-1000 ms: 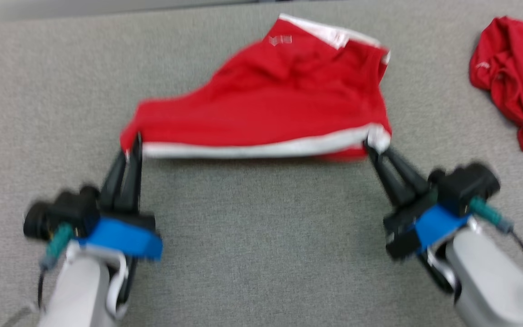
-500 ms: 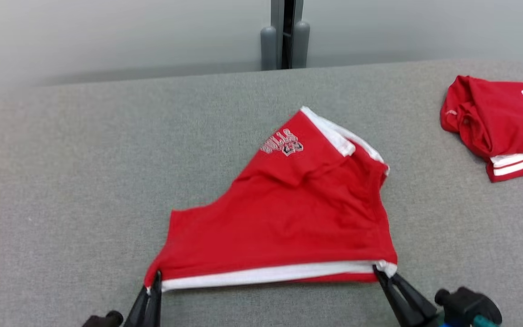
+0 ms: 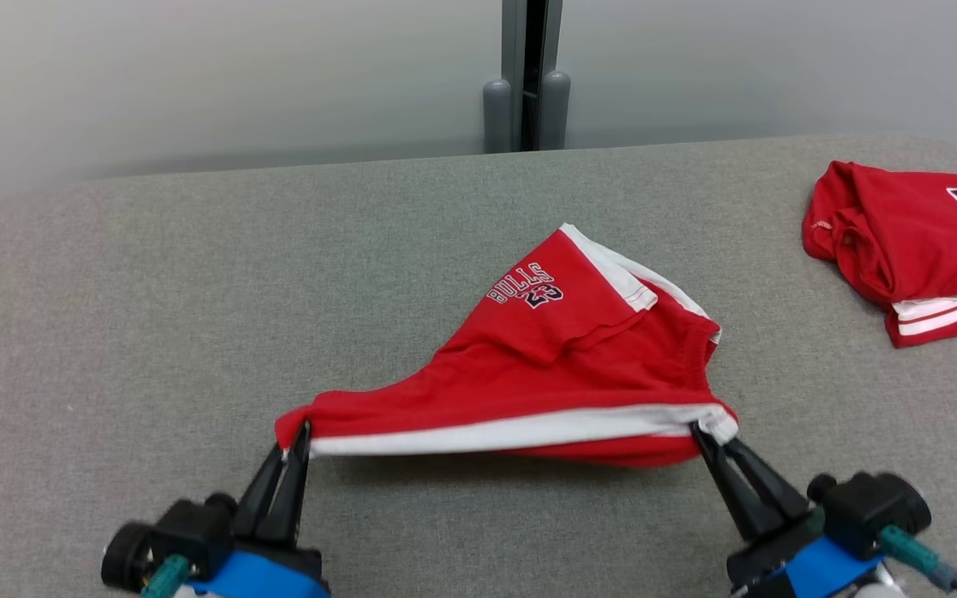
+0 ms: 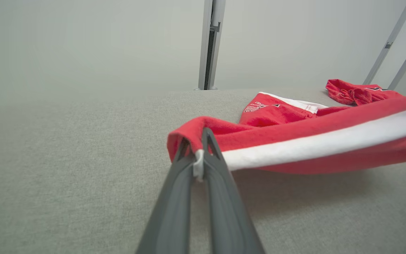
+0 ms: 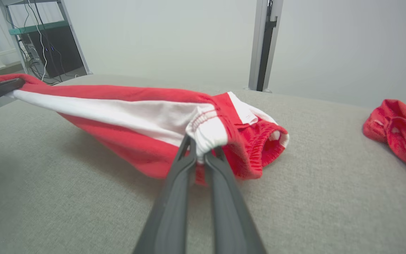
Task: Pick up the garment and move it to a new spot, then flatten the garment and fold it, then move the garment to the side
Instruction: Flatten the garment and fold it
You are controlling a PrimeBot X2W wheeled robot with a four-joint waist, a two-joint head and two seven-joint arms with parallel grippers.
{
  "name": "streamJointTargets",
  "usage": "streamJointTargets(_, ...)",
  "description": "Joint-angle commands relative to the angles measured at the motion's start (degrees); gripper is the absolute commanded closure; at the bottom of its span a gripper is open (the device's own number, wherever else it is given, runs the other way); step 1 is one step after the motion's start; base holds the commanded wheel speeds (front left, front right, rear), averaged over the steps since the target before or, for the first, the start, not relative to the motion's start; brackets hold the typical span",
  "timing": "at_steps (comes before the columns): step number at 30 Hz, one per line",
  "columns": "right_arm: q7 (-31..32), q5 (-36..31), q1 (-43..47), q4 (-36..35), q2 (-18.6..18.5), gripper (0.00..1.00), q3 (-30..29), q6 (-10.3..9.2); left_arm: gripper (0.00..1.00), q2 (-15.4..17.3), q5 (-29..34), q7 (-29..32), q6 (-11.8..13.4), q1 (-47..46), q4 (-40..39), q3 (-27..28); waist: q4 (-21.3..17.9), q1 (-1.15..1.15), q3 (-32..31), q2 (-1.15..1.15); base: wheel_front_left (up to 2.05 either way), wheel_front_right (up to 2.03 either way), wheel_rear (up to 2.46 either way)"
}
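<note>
The garment (image 3: 545,374) is a pair of red shorts with a white side stripe and a printed logo, lying mid-table. Its near edge is lifted off the grey surface and stretched taut between both grippers. My left gripper (image 3: 300,432) is shut on the near left corner (image 4: 197,155). My right gripper (image 3: 699,433) is shut on the near right corner, at the white band (image 5: 204,141). The far part of the garment (image 5: 259,141) still rests on the table, bunched at the waistband.
A second red garment (image 3: 910,241) lies crumpled at the table's far right (image 5: 400,130). A grey post (image 3: 526,75) stands behind the table's (image 3: 154,291) far edge against a pale wall. A rack with cables (image 5: 41,42) stands off to the left in the right wrist view.
The head camera has tilted up, so the wall and the far edge of the table came into view. Both grippers stay shut on the garment's near corners, and its near edge is still stretched between them.
</note>
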Motion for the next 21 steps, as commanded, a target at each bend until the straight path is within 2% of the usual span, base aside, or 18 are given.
streamJointTargets(1,0.07,-0.67,-3.42,-0.81,-0.71,1.0,0.12,-0.07,1.0,1.11,1.1,-0.24,-0.53,-3.91,0.18,-0.29,-0.05,0.01,0.42,0.0,0.0,0.0,0.0)
streamJointTargets(6,0.62,-1.07,-15.86,-1.29,-2.1,1.0,1.06,-0.06,1.0,3.17,2.85,0.39,-2.01,-17.57,1.52,-1.22,-0.55,0.01,2.55,0.0,0.0,0.0,0.0)
streamJointTargets(11,2.0,-0.5,-32.55,1.79,-2.57,1.0,3.26,-0.07,1.0,4.9,3.41,2.14,-3.05,-33.34,4.62,-1.89,-1.58,0.01,5.91,0.0,0.0,0.0,0.0)
streamJointTargets(15,2.68,2.35,-47.11,8.53,-2.13,1.0,5.11,-0.06,1.0,6.12,3.33,3.06,-3.43,-45.75,8.95,-1.84,-2.26,0.01,9.01,0.0,0.0,0.0,0.0)
streamJointTargets(16,2.68,2.35,-47.11,8.53,-2.13,1.0,5.11,-0.06,1.0,6.12,3.33,3.06,-3.43,-45.75,8.95,-1.84,-2.26,0.01,9.01,0.0,0.0,0.0,0.0)
streamJointTargets(17,2.68,3.59,-54.44,12.59,-1.8,1.0,6.54,-0.06,1.0,6.54,3.83,3.36,-3.51,-51.99,11.39,-2.41,-2.52,0.01,10.61,0.0,0.0,0.0,0.0)
streamJointTargets(20,2.7,5.62,-60.63,16.45,-0.81,1.0,7.21,-0.06,1.0,6.35,3.31,3.61,-3.6,-57.69,14.1,-2.73,-2.56,0.01,12.0,0.0,0.0,0.0,0.0)
streamJointTargets(21,2.86,8.13,-67.1,20.24,-0.07,1.0,7.1,-0.06,1.0,6.05,2.48,3.72,-3.71,-63.77,17.17,-2.69,-2.31,0.01,13.46,0.0,0.0,0.0,0.0)
